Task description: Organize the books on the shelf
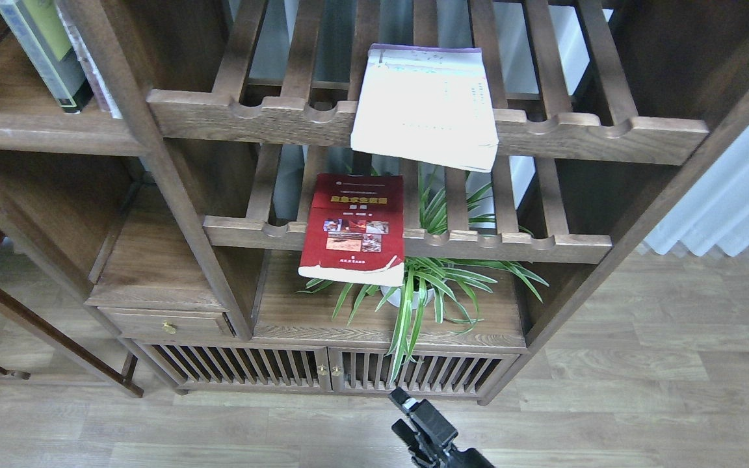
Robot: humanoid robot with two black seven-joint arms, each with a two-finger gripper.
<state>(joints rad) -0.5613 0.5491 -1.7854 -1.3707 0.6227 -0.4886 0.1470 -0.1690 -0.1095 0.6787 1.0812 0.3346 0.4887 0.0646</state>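
My right gripper (417, 416) shows at the bottom edge of the view, low over the wooden floor (641, 390) in front of the cabinet doors (329, 370). It is dark and seen nearly end-on, so I cannot tell whether its fingers are spread or pressed together; nothing is in it that I can see. My left gripper is out of view.

The red book (355, 227) lies face up on the lower slatted rack (511, 244), its near end hanging over the notched front rail. Just below and behind it, a spider plant (439, 279) in a small white pot stands on the board beneath, its leaves reaching up through the slats and spilling forward over the board's edge.

The cream-white book (423, 107), purple along its far edge, lies on the upper slatted rack (608, 133), turned slightly and overhanging that front rail too. It sits above and a little right of the red book, well apart from it.

The grey book with the yellow-green panel (39, 49) stands leaning at the top left on the solid dark-brown shelf (36, 130), beside the upright post (153, 162). A thin pale book (88, 62) stands between it and the post.
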